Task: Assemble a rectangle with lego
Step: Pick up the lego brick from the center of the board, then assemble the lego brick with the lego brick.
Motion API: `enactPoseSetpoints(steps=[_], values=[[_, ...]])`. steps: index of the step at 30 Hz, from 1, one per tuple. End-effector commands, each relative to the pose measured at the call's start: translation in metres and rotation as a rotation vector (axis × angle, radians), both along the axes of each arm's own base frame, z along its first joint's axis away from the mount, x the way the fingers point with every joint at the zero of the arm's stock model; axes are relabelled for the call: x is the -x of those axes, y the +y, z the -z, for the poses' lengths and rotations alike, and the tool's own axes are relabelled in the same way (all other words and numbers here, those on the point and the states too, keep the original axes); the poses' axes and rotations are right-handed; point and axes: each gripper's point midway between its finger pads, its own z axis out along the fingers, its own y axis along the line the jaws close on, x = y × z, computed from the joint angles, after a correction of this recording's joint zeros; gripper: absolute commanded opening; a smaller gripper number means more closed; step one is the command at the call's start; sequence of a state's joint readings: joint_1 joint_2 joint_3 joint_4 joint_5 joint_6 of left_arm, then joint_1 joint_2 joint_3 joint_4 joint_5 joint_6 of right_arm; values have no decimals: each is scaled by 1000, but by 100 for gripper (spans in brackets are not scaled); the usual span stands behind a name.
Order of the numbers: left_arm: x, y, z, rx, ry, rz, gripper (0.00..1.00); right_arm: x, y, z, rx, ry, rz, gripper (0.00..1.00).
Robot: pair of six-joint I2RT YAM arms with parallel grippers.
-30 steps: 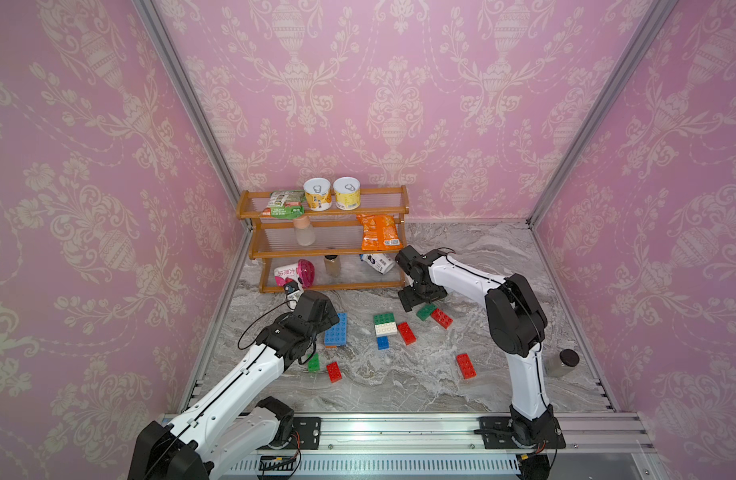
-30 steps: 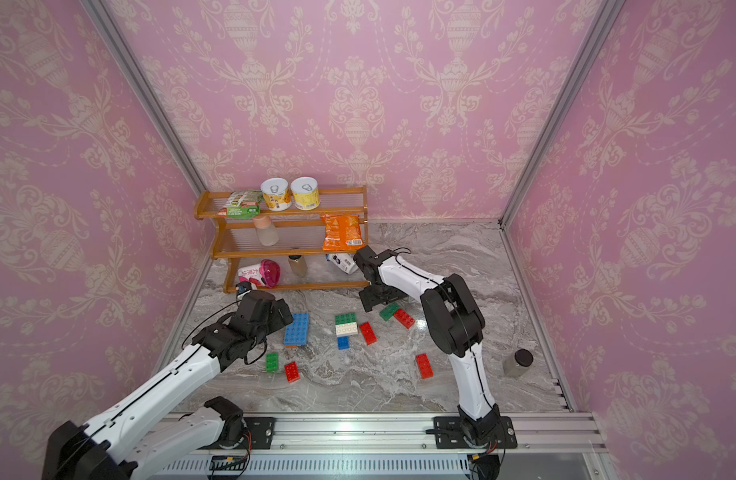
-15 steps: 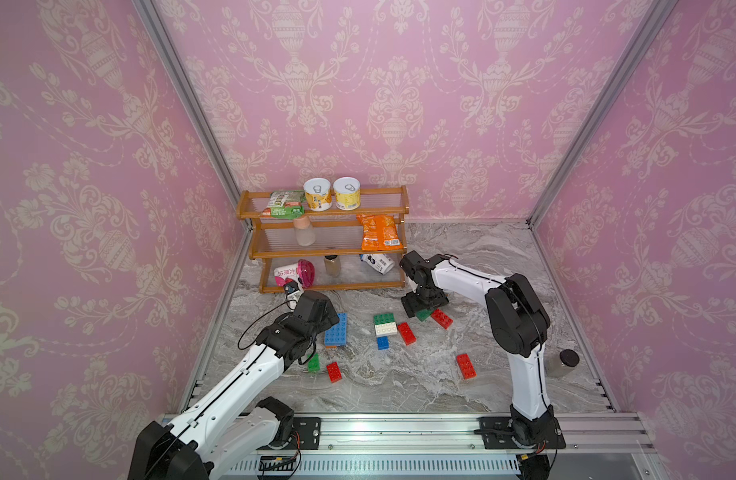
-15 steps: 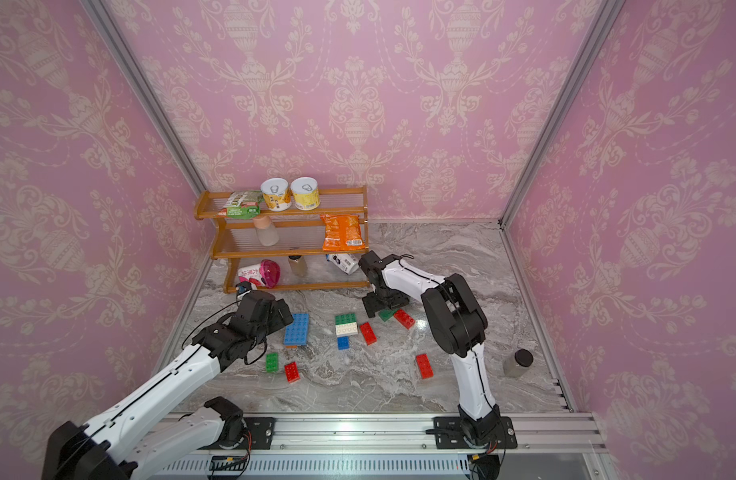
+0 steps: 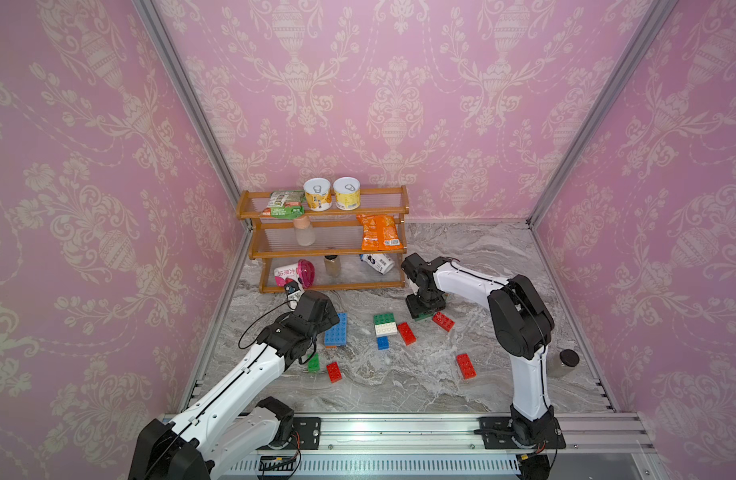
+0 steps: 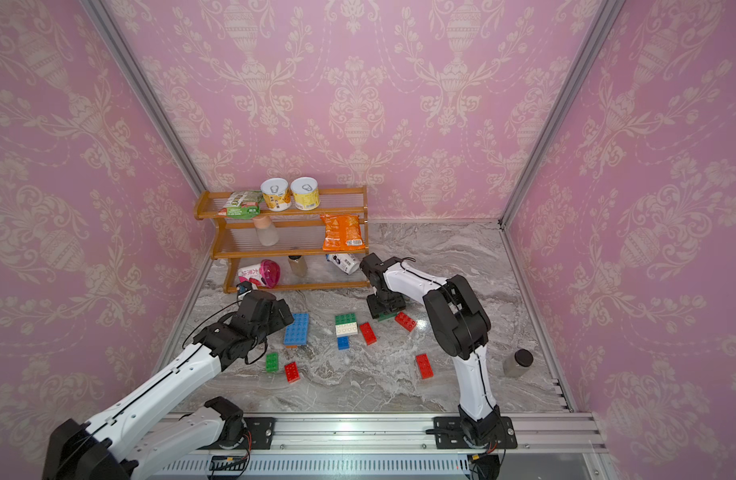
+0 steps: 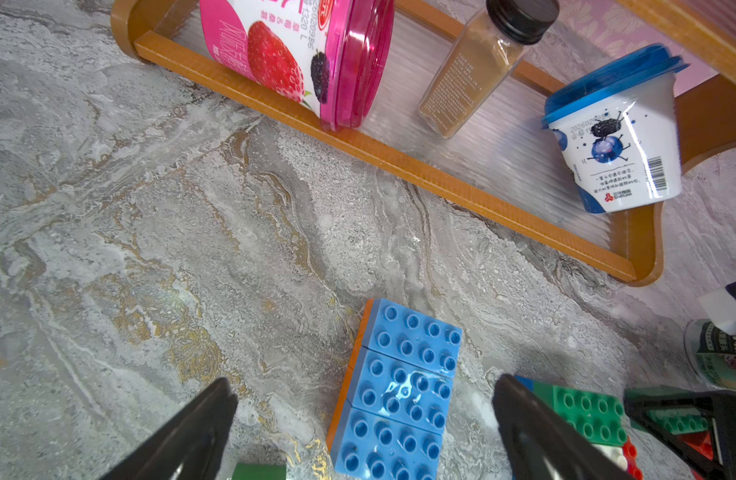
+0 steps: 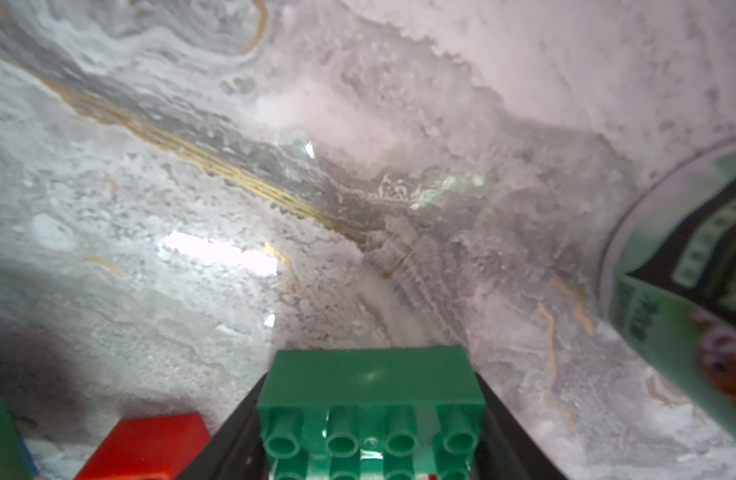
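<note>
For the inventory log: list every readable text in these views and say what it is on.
"1320 L": pink strawberry tub.
"三元食品": blueberry cup.
"水果": green-labelled container, cut off at the frame edge.
Too small or blurred to read: spice bottle label, chip bag print, the cup's date stamp and barcode digits.

Bright even light; blurred right-wrist view.

A three-tier wooden shelf (image 5: pixel 337 251) stands at the back of the marble surface (image 5: pixel 399 390). It carries two cans (image 5: pixel 317 194) and a green packet (image 5: pixel 286 204) on top, an orange chip bag (image 5: pixel 378 232) and a capped bottle (image 5: pixel 304 231) in the middle, and a tipped pink strawberry tub (image 5: pixel 295 274), a spice bottle (image 5: pixel 332 266) and a blueberry yogurt cup (image 5: pixel 376 262) below. A black-lidded jar (image 5: pixel 565 362) stands well apart.
</note>
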State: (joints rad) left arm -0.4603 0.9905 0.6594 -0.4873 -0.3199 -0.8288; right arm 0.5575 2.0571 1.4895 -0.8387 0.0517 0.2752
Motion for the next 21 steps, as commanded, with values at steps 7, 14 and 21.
enactPoseSetpoints(steps=[7, 14, 21], values=[[-3, 3, -8, -2, -9, -18, 99, 7, -16, -51, 9, -98, 150, 40], [-3, 4, -10, -5, -18, -22, 99, 40, -4, -97, -40, -197, 280, 39], [0, 8, -12, -11, -32, -33, 99, 89, 50, -101, -124, -239, 306, 39]])
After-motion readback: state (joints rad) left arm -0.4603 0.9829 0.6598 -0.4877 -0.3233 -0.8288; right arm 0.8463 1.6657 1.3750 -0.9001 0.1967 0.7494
